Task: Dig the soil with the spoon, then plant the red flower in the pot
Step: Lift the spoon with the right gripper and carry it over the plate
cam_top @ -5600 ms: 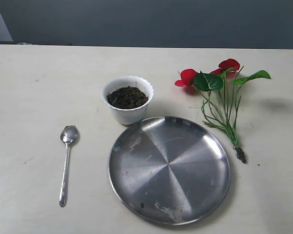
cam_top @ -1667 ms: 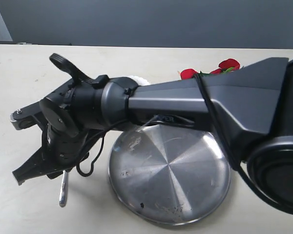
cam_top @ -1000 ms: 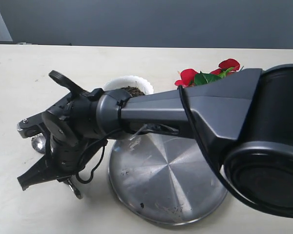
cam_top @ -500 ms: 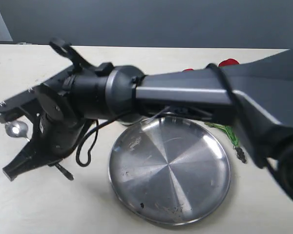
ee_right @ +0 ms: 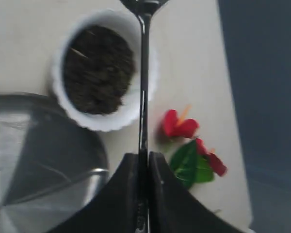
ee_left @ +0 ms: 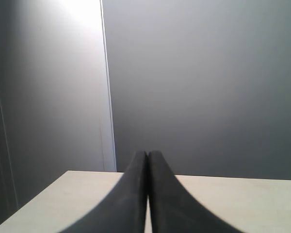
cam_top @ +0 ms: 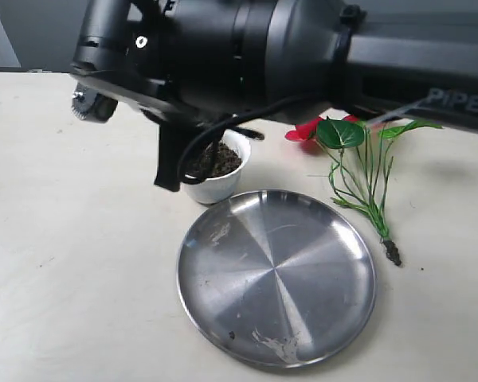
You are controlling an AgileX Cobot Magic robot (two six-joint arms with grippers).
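My right gripper [ee_right: 143, 158] is shut on the handle of the silver spoon [ee_right: 144, 73]. The handle runs across the rim of the white scalloped pot [ee_right: 144, 58], and the spoon's bowl is cut off at the frame edge. Dark soil [ee_right: 98, 68] fills the pot. In the exterior view the right arm reaches across above the pot [cam_top: 215, 185] and soil [cam_top: 213, 159] and hides the spoon. The red flower [cam_top: 365, 163] lies flat to the right of the pot. My left gripper [ee_left: 147, 154] is shut on nothing and faces a grey wall.
A large round steel plate [cam_top: 276, 274] lies in front of the pot, between it and the table's near edge. The black right arm [cam_top: 303, 48] fills the upper part of the exterior view. The flower's dark root tip [cam_top: 393, 253] lies beside the plate's right rim.
The right gripper closed on the spoon left of the plate, lifted it off the table, and carried it up and right to over the pot. The flower and plate stayed put.
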